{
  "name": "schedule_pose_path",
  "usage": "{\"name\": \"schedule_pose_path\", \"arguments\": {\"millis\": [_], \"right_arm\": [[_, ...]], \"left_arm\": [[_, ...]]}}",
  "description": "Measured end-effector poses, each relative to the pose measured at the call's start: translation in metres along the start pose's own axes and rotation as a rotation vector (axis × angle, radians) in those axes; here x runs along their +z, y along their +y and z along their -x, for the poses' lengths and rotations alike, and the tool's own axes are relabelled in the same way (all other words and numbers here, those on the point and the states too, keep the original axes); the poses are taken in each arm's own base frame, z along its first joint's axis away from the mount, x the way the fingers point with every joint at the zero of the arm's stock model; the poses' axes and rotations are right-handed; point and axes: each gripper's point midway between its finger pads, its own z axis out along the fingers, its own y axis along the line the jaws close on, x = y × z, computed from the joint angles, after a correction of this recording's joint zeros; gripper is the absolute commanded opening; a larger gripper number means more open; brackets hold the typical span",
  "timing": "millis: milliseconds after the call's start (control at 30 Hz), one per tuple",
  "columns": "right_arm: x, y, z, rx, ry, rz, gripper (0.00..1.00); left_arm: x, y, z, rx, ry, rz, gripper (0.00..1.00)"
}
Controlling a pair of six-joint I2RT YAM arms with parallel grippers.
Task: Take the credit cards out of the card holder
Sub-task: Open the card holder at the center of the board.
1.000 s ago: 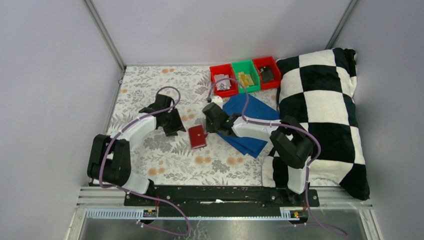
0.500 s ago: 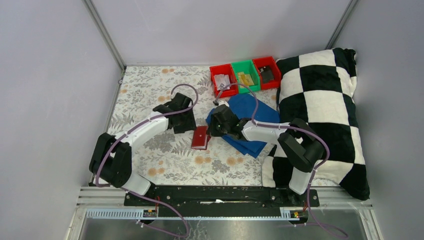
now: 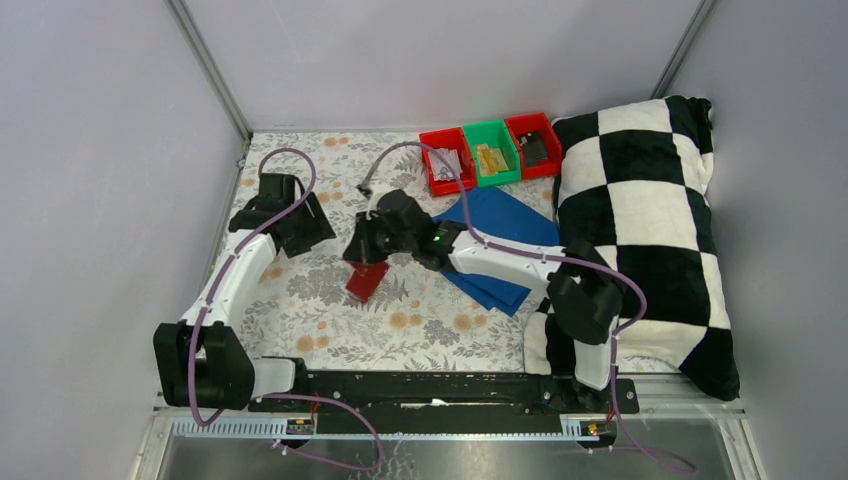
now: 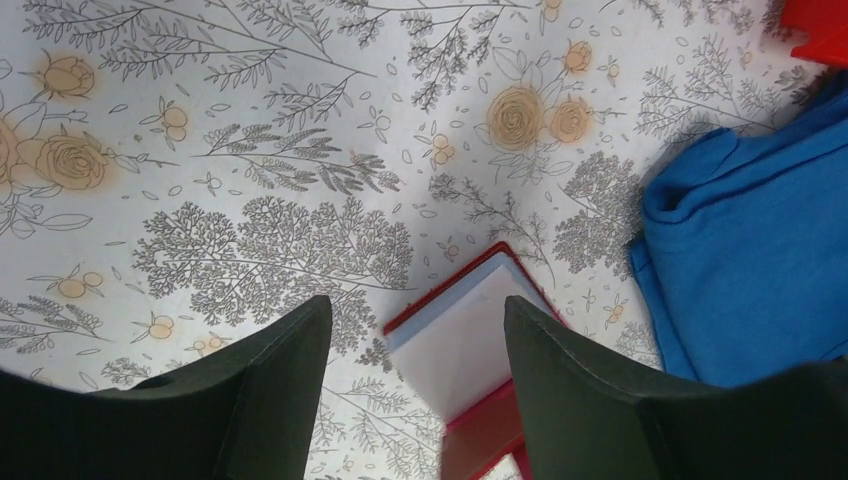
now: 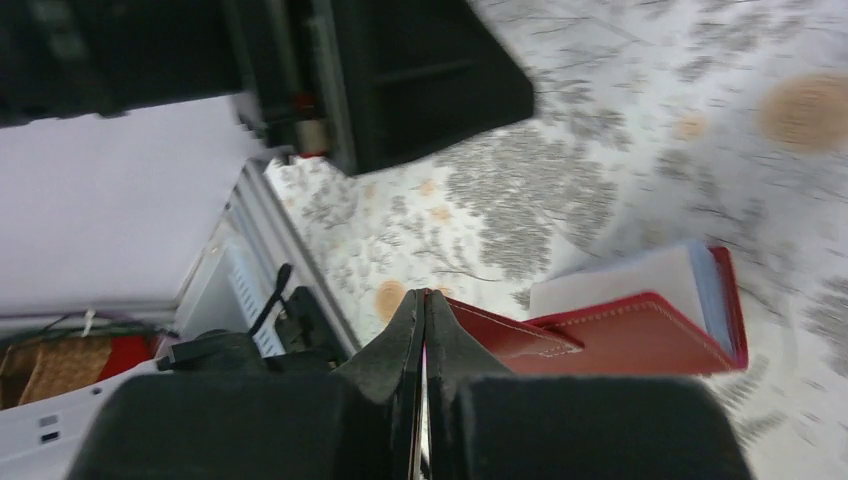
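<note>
My right hand [image 5: 423, 296] is pinched shut on a corner of the small red folding card holder [image 5: 640, 345]. The fingertips lie flat together, and the red cover runs out from between them. The card holder hangs open below that grip, with its pale grey-blue inside turned toward my left hand [image 4: 415, 305].

From above, the card holder sits tilted near the middle of the white flower-printed table [image 3: 300, 300], just left of the folded blue cloth [image 3: 500, 250]. I cannot tell whether its lower edge touches the table.

My left hand has its fingers spread wide and holds nothing. It hangs over the far left of the table, apart from the card holder.

Three small plastic bins sit along the back edge:
- The left red bin [image 3: 427, 160] holds a pale blue-white card [image 3: 445, 163].
- The green bin [image 3: 497, 181] holds a tan-yellow card [image 3: 490, 157].
- The right red bin [image 3: 528, 119] holds a dark grey card [image 3: 536, 150].

A black-and-white chequered cushion [image 3: 650, 220] fills the right side.
</note>
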Motion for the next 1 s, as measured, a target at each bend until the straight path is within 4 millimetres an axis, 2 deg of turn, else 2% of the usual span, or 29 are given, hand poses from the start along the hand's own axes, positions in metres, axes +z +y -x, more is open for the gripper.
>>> {"name": "schedule_pose_path", "arguments": {"millis": [100, 233, 300, 433, 633, 767, 867, 967, 1000], "right_arm": [[0.015, 0.019, -0.009, -0.015, 0.035, 0.052, 0.00], [0.020, 0.007, -0.026, -0.006, 0.080, 0.024, 0.00], [0.019, -0.001, -0.030, 0.000, 0.088, 0.009, 0.00], [0.009, -0.029, -0.050, 0.017, 0.112, -0.051, 0.00], [-0.028, -0.092, -0.106, 0.044, 0.187, -0.206, 0.00], [-0.050, -0.130, -0.139, 0.037, 0.233, -0.316, 0.00], [-0.057, -0.145, -0.147, 0.042, 0.241, -0.361, 0.00], [-0.060, -0.152, -0.144, 0.036, 0.224, -0.394, 0.01], [-0.062, -0.155, -0.142, 0.028, 0.211, -0.411, 0.06]], "left_arm": [[-0.001, 0.007, -0.002, -0.001, 0.021, 0.003, 0.68], [-0.001, 0.009, -0.005, 0.005, 0.040, -0.012, 0.68], [0.002, 0.009, -0.012, 0.007, 0.062, -0.024, 0.73], [0.010, 0.007, -0.033, 0.000, 0.128, -0.069, 0.76], [0.023, 0.007, -0.056, -0.028, 0.203, -0.105, 0.76], [0.026, 0.005, -0.059, -0.041, 0.215, -0.124, 0.75], [0.029, 0.001, -0.058, -0.045, 0.212, -0.142, 0.75], [0.031, 0.001, -0.060, -0.047, 0.213, -0.148, 0.75], [0.032, 0.002, -0.063, -0.048, 0.219, -0.151, 0.75]]}}
